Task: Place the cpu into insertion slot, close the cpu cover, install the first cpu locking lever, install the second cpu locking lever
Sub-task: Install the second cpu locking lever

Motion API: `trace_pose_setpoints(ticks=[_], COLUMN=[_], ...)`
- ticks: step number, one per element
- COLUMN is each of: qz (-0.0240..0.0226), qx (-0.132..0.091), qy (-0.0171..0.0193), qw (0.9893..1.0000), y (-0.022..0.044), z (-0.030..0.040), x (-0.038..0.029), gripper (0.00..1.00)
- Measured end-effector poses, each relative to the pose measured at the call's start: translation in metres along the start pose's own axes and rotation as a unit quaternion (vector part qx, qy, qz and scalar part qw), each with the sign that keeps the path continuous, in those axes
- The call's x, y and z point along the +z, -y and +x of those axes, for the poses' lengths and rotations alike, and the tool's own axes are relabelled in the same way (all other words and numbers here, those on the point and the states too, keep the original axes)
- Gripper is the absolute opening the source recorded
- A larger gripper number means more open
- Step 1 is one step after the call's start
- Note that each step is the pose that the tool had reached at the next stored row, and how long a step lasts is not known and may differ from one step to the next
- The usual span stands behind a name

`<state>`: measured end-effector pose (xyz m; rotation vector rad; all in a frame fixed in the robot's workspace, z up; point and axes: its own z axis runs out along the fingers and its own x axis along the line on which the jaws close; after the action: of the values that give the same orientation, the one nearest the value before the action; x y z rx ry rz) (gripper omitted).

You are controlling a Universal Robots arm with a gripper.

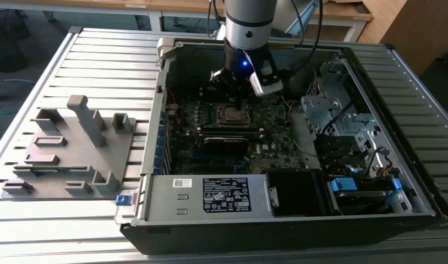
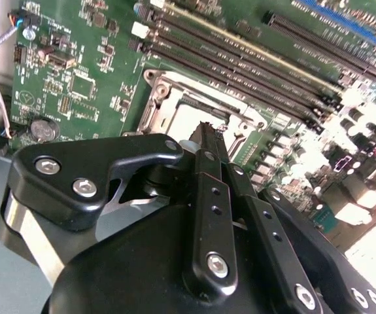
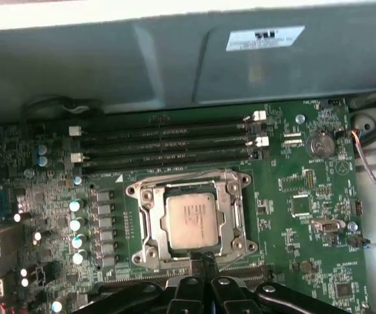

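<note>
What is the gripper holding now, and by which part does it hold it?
Nothing can be seen in its hold. The gripper has its fingers together at the edge of the cpu cover; the cpu lies in the socket.

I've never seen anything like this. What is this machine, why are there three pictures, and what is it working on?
It is a robot arm reaching into an opened computer case on a slatted table. The exterior view looks on from outside; both wrist views come from cameras riding on the arm. Its gripper, the black fingers close together, sits at the edge of the insertion slot on the green motherboard. The cpu already lies there, framed by the cpu cover. A grey holder stands beside the case.
</note>
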<state>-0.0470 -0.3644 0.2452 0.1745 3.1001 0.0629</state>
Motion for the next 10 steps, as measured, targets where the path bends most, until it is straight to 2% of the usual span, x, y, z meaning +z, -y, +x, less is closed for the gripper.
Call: trace_pose_setpoints(ticks=[10], qz=[0.0], qx=[0.0], qy=[0.0], qw=[1.0], y=[0.0124], z=[-0.0014], x=[-0.0005], gripper=[0.1])
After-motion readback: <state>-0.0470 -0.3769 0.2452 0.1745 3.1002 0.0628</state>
